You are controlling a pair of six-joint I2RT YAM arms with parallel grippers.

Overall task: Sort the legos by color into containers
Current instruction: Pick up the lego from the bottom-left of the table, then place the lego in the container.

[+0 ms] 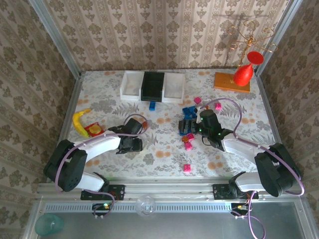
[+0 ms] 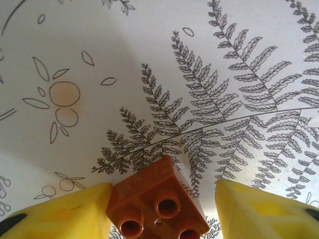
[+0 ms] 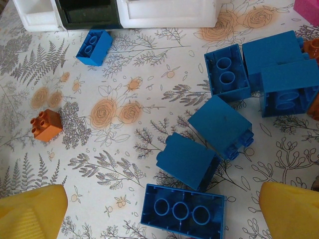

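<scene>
The brown brick (image 2: 157, 199) sits between the left gripper's (image 2: 163, 191) half-spread fingers, one pad touching and the other just clear, on the near side and slightly left of the black bin (image 1: 152, 85). Its studs face the wrist; it looks squarish, with no clear long axis. Grasping is in hand; next, I judge, comes a pinch on its corners, then a reopening. The right gripper (image 3: 160, 219) hangs wide above blue bricks (image 3: 227, 74).

Blue legos (image 3: 219, 124), orange-brown brick (image 2: 154, 199), fern-and-flower patterned white tablecloth (image 2: 149, 59).
</scene>
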